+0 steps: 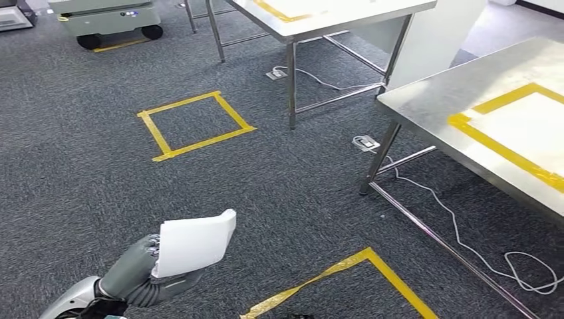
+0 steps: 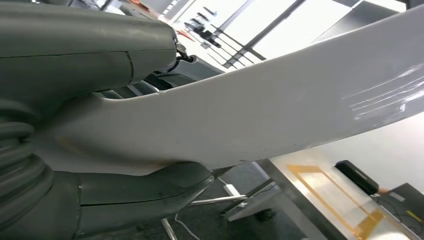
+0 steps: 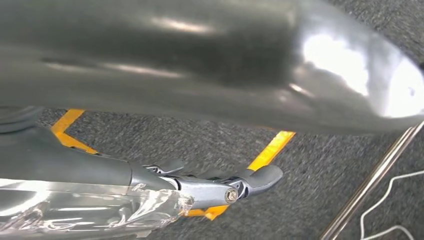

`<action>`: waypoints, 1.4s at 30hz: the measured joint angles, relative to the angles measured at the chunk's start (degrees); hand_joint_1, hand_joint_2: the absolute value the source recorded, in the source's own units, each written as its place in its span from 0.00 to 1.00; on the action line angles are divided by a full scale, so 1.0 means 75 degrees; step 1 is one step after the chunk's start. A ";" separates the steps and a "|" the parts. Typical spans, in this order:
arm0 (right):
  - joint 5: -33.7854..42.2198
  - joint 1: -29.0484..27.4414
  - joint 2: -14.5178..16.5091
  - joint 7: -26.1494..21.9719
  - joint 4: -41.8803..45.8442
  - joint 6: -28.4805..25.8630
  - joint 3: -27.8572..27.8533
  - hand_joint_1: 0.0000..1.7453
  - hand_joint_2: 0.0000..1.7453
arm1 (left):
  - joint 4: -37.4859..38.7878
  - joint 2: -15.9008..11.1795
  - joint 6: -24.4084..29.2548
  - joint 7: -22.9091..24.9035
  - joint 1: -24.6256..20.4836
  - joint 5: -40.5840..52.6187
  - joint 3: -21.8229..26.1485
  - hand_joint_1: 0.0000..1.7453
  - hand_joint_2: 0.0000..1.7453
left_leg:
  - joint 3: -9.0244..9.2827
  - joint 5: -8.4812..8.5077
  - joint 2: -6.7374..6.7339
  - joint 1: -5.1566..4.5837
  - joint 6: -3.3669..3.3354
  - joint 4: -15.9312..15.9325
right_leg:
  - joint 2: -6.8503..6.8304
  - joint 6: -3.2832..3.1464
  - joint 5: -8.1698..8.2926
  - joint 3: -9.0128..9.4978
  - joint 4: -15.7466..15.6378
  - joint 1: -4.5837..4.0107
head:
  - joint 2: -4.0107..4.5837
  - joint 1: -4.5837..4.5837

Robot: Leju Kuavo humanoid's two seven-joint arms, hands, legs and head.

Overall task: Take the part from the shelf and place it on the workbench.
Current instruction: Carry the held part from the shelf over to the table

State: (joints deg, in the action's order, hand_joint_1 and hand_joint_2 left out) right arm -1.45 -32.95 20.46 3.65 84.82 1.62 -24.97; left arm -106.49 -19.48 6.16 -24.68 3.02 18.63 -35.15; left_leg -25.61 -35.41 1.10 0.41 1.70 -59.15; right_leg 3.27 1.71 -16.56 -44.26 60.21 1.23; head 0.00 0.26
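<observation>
— Low at the left of the head view, what is the left hand (image 1: 147,266) doing?

— It grips the part (image 1: 194,244), a white curved sheet, with grey fingers wrapped under and behind it. The part stands up out of the hand, above the dark carpet (image 1: 80,166).

— Does the wrist camera agree?

— Yes. In the left wrist view the part (image 2: 280,110) runs as a long white band across the frame, with the thick grey thumb (image 2: 90,55) on one face and another finger (image 2: 140,192) on the other. So the hand (image 2: 60,150) is closed on the part.

— And the right hand?

— In the right wrist view it (image 3: 200,187) hangs over the carpet with nothing in it. One finger (image 3: 262,176) points straight out. A big blurred grey shape covers much of that frame, so I cannot tell how the rest of the fingers lie.

— Where is the workbench?

— A steel workbench (image 1: 432,100) stands to the right in the head view, with a yellow tape frame (image 1: 495,149) marked on its top. The part is well apart from it, still in the hand. A second steel table (image 1: 319,26) stands farther back.

— Anything on the floor?

— A yellow tape square (image 1: 194,125) ahead, another tape corner (image 1: 369,266) nearer the robot, and a white cable (image 1: 465,239) trailing under the workbench. A wheeled cart (image 1: 110,23) sits at the far left.
</observation>
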 joint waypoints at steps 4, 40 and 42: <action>-0.0032 0.0007 0.0002 -0.0029 -0.0120 0.0004 -0.0037 0.00 0.00 | 0.0000 -0.0018 -0.0026 -0.0067 -0.0002 -0.0019 0.0001 1.00 1.00 | -0.0098 0.0438 -0.0012 -0.0118 -0.0200 0.0231 | 0.0047 0.0237 0.0276 0.0013 -0.0254 0.0083 | 0.0000 -0.0007; -0.0495 0.0422 0.0009 -0.0240 -0.0735 0.0584 -0.0750 0.00 0.00 | 0.0000 -0.0008 -0.0067 0.0140 0.0119 0.0205 0.0024 1.00 1.00 | 0.0100 0.0501 -0.0219 -0.0125 -0.0428 0.0439 | -0.0337 0.0224 -0.2181 0.0481 0.1888 -0.0071 | 0.0003 0.0091; -0.0538 0.0422 0.0009 -0.0256 -0.0780 0.0635 -0.0782 0.00 0.00 | 0.0000 -0.0009 -0.0085 0.0091 0.0116 0.0210 0.0017 1.00 1.00 | 0.0385 0.0280 -0.0295 -0.0137 -0.0424 0.0441 | -0.0357 0.0213 -0.2413 0.0049 0.1944 -0.0080 | 0.0003 0.0093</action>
State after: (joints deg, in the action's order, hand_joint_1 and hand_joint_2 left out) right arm -5.49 -29.78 20.52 1.73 78.97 6.38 -30.84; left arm -106.49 -19.55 5.52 -24.00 3.89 20.20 -35.02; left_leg -22.72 -33.31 -1.11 -0.62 -1.48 -55.85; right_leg 0.60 3.31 -34.66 -43.89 74.78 0.63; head 0.02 0.96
